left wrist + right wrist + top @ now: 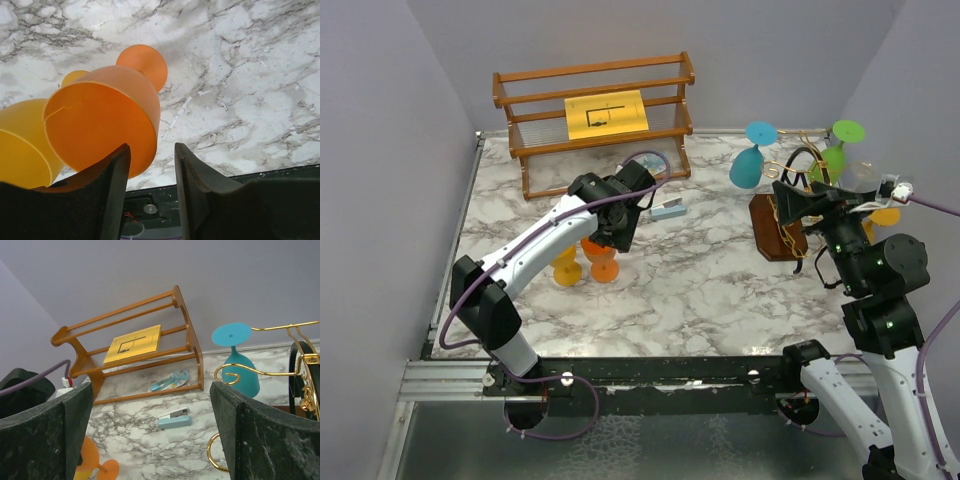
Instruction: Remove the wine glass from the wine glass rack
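Note:
The wine glass rack [775, 228] is a dark-brown block with curly gold and black wires at the right of the table. A teal glass [752, 160] and a green glass [838, 150] hang upside down from it. My right gripper [790, 203] is wide open and empty just beside the rack. In the right wrist view the gold wire [280, 330] and the teal glass [240, 375] are by the right finger. An orange glass [603, 258] and a yellow glass [567, 268] stand on the table. My left gripper [616, 232] is open just above the orange glass [105, 120], which lies beside its left finger.
A slatted brown wooden shelf [595, 115] with a yellow sheet [607, 113] stands at the back. A light-blue stapler [669, 210] lies in front of it and a blue packet [168, 381] lies under it. Grey walls close in the left and right sides.

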